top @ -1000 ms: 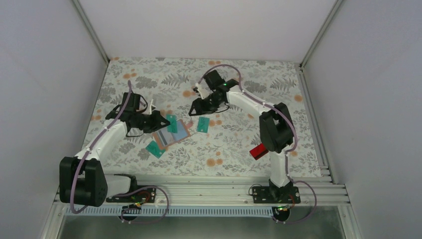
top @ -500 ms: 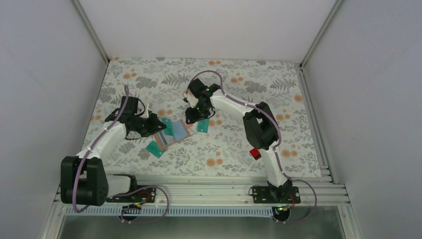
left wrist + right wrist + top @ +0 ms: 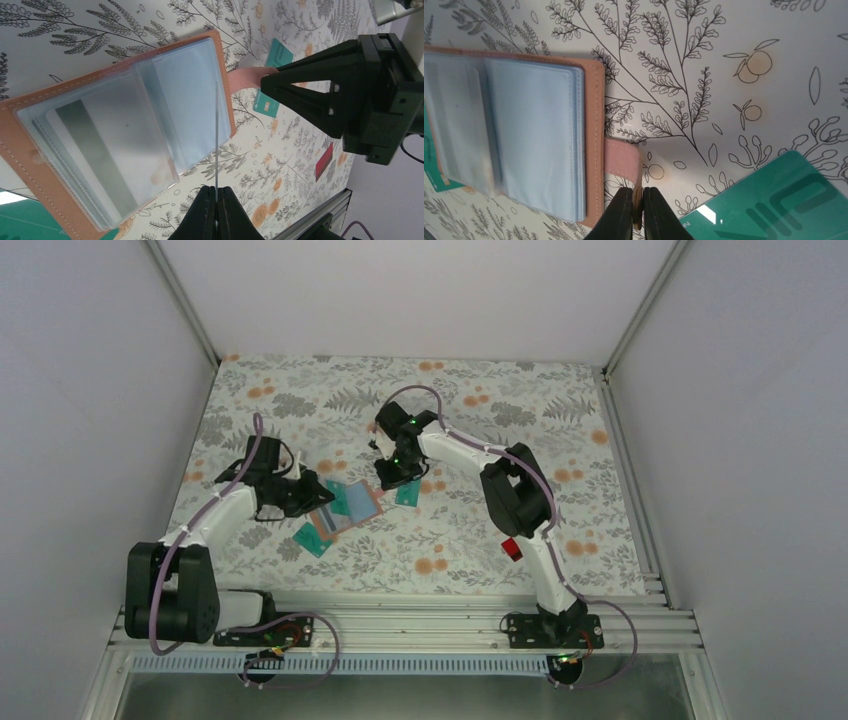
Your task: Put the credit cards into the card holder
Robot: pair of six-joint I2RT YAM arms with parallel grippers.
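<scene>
The tan-brown card holder [image 3: 352,508] lies open on the floral table, its clear sleeves up [image 3: 115,130]. A pale card with a dark stripe [image 3: 90,150] sits inside one sleeve. My left gripper [image 3: 303,495] is shut on a thin card [image 3: 216,125], seen edge-on over the holder's near edge; it is teal. My right gripper [image 3: 389,477] is shut on the holder's pink strap [image 3: 621,161] at the holder's right side. One teal card [image 3: 408,491] lies just right of the holder [image 3: 794,200], another [image 3: 312,539] below-left, a third [image 3: 343,497] is held over it by my left gripper.
A red card [image 3: 511,548] lies partly hidden beside the right arm's lower link, also seen in the left wrist view [image 3: 325,160]. White walls enclose the table on three sides. An aluminium rail [image 3: 400,620] runs along the near edge.
My right gripper has come down to the holder's strap and shut on it. My left gripper has moved slightly lower.
</scene>
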